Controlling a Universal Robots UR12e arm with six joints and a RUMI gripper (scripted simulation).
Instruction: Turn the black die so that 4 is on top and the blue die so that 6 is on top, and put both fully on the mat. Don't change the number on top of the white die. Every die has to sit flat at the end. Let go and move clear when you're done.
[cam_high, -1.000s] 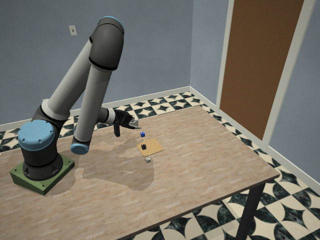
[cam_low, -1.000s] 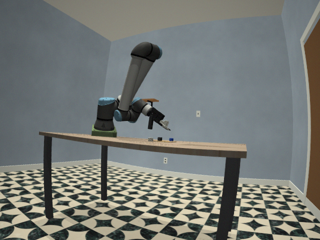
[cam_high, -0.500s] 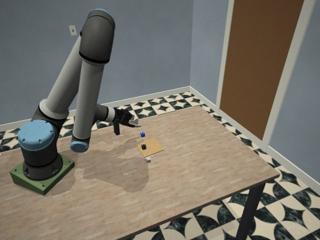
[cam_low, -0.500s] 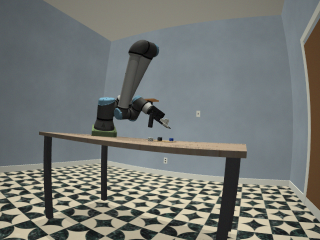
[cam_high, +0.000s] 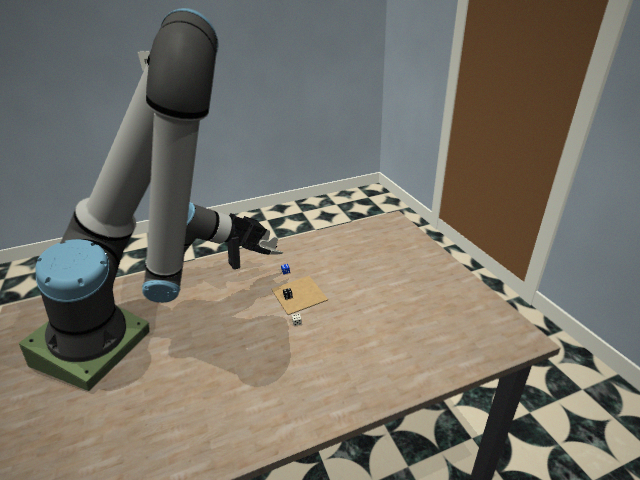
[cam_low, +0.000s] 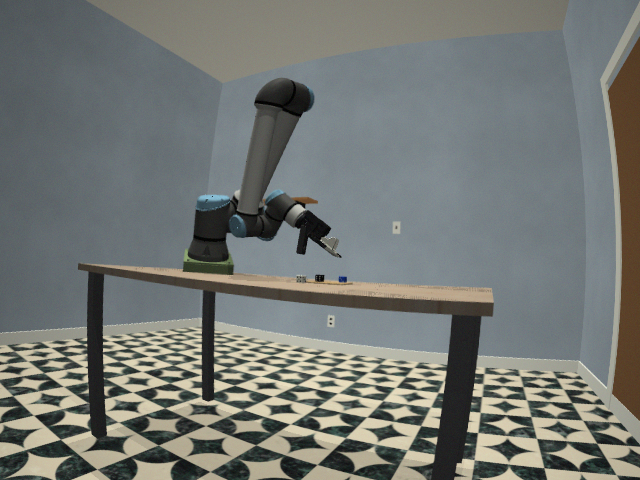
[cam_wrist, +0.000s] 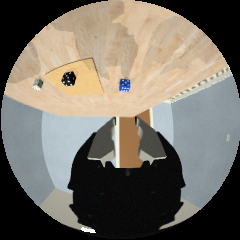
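My gripper (cam_high: 279, 252) (cam_low: 340, 256) (cam_wrist: 125, 117) is tilted above the table, its fingers partly open with nothing between them. The blue die (cam_high: 285, 269) (cam_low: 342, 279) (cam_wrist: 124, 84) sits on the table beyond the mat's edge, below and ahead of the fingertips. The black die (cam_high: 287, 293) (cam_low: 319, 277) (cam_wrist: 68, 78) sits on the tan mat (cam_high: 311, 298) (cam_wrist: 91, 86), near one side. The white die (cam_high: 296, 319) (cam_low: 301, 279) (cam_wrist: 38, 84) sits on the table just off the mat's opposite side. The top numbers are too small to read surely.
The wooden table (cam_high: 413, 310) (cam_low: 413, 292) carries the dice and mat. The arm's green base (cam_high: 85, 361) (cam_low: 208, 265) stands at its left. The table's back edge runs close behind the gripper in the top view.
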